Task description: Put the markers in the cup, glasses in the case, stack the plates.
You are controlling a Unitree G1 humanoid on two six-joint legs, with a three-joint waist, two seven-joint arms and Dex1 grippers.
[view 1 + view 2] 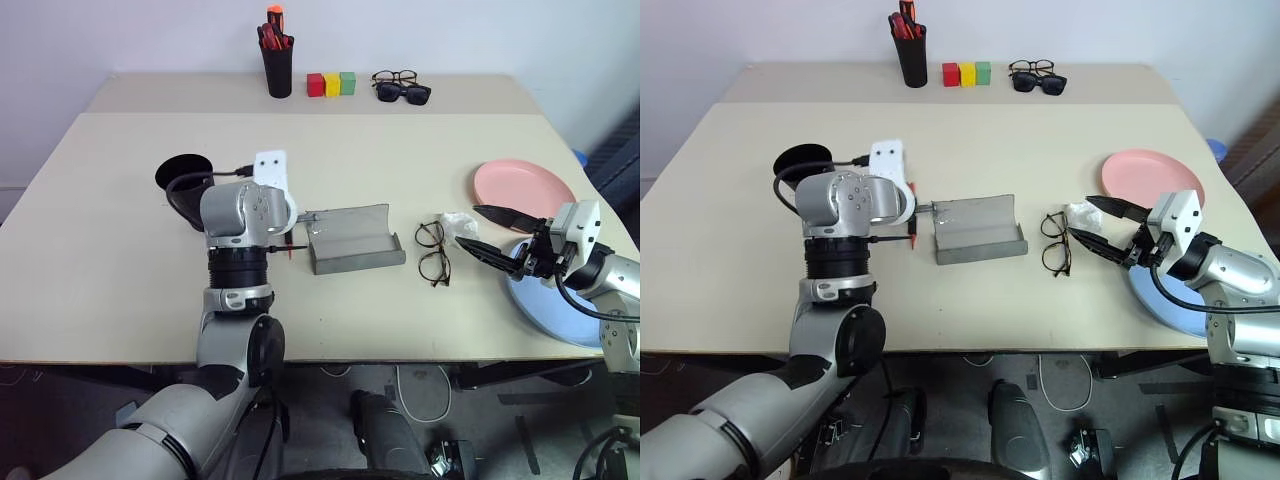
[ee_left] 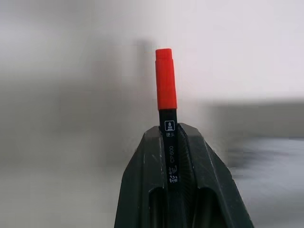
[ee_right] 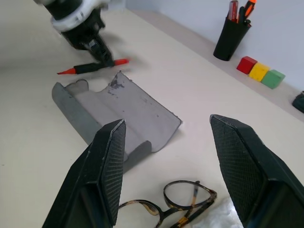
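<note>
Gripping the black marker w/ red cap (image 2: 166,95), my L pincer (image 3: 97,59) is clamped on its body, raised over the desk (image 1: 120,290) just beside the open grey case (image 1: 352,243). My R pincer (image 1: 490,233) hangs w/ fingers spread, holding nothing, near the desk's R edge. Wire-rimmed glasses (image 1: 433,252) lie folded betw. case and R pincer. Black cup (image 1: 183,185) sits toward the L side. Pink plate (image 1: 520,185) near R edge; blue plate (image 1: 545,305) at the front R corner.
</note>
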